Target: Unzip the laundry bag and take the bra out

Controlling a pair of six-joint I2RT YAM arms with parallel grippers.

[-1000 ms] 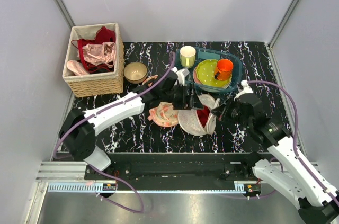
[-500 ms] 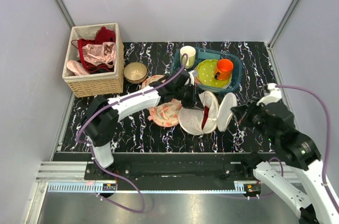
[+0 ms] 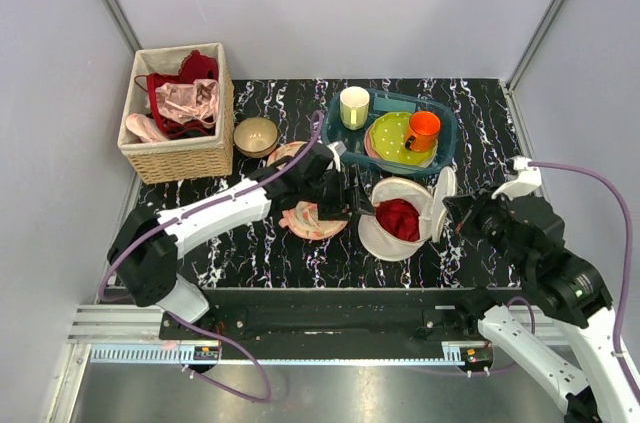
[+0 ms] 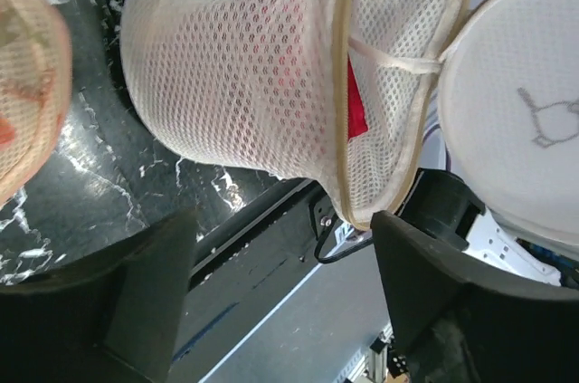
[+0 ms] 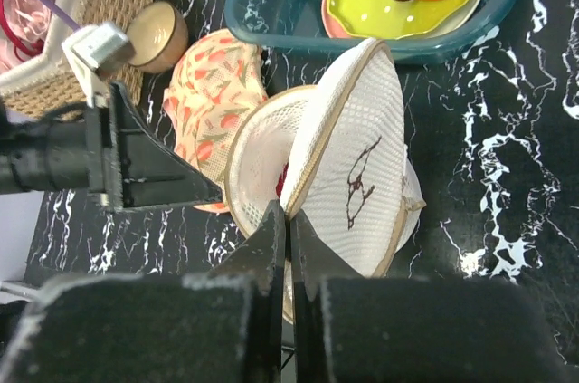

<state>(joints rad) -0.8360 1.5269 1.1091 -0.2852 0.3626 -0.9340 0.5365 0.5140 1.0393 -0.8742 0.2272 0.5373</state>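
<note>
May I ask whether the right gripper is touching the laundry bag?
Touching: in the right wrist view the right gripper's shut fingers pinch the laundry bag's rim.

Left gripper (image 3: 348,205) jaws are gaping. The laundry bag (image 3: 380,243) wall is sitting just ahead of them, its mouth lying open upward and exposing the bra (image 3: 400,218). The lid (image 3: 441,201) is standing upright beyond, pinched in the right gripper (image 5: 288,220) and walling off that side. The tray (image 3: 448,143) is crowding in behind, and the cloth (image 3: 305,221) is lying beneath.
</note>
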